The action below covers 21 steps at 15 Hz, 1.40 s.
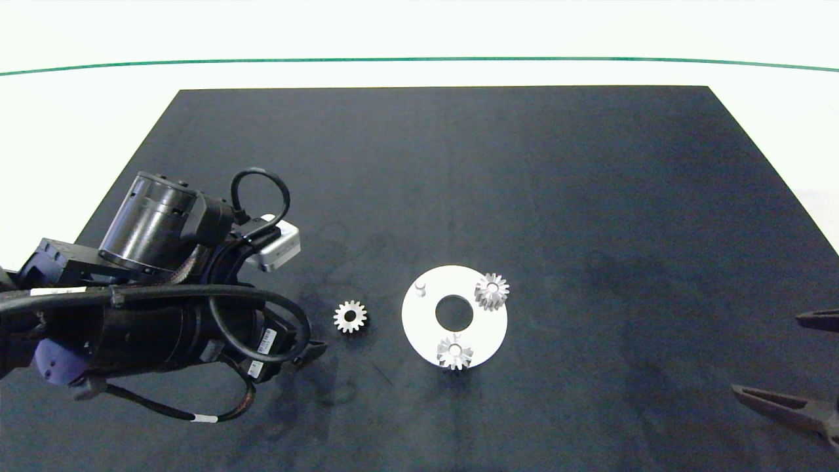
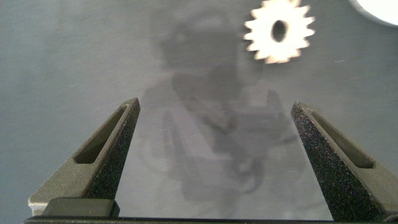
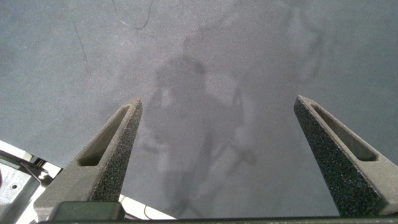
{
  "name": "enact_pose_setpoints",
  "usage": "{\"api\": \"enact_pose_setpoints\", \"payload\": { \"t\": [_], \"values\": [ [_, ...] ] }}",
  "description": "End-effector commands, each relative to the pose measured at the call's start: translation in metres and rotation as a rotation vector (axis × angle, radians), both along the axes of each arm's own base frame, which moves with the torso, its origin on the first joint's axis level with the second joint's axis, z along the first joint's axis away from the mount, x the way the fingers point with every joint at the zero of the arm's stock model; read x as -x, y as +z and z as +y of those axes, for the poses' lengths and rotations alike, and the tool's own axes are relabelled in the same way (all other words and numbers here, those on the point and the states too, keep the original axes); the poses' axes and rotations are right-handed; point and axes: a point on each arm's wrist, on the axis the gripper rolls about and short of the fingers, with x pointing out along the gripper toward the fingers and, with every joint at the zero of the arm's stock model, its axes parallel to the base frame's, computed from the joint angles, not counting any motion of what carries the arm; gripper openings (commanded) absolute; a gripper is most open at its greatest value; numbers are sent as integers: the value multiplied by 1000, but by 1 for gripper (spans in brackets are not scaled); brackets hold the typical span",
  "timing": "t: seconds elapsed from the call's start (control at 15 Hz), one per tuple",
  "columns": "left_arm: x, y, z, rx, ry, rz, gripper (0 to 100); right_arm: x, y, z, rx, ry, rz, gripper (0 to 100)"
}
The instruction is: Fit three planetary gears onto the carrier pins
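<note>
Two gears [image 1: 491, 291] already sit on the disc [image 1: 419, 321], at two and six o'clock; the ten o'clock pin [image 1: 420, 286] is bare. The third gear [image 1: 350, 316] lies on the bench [image 1: 590, 196] at the disc's nine o'clock. The left pincer [image 2: 214, 155], fingers apart and empty, hovers near it and must next close on it. The right pincer [image 3: 217, 155] idles open at the bench's right edge.

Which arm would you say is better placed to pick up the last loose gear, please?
The left. Its gripper is open just beside the loose gear on the mat, left of the white disc. The right gripper sits at the far right edge, beyond the disc.
</note>
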Motion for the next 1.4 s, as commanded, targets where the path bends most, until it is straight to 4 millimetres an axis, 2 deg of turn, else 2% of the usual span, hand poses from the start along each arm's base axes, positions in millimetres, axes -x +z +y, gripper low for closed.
{"api": "enact_pose_setpoints", "payload": {
  "t": [0.07,0.47,0.73,1.0,1.4],
  "values": [
    [3,-1,-9,12,-28,-5,100,-1,-1,0,6,-1,8,100],
    [0,-9,-22,79,-19,-73,100,-2,-1,1,7,1,9,100],
    [-1,-13,-27,73,-28,-77,100,-2,-2,1,8,1,12,100],
    [-10,-26,-34,45,3,-83,100,-3,-2,1,9,1,13,100],
    [-12,-30,-38,52,1,-86,100,-3,-2,1,10,2,13,100]
  ]
}}
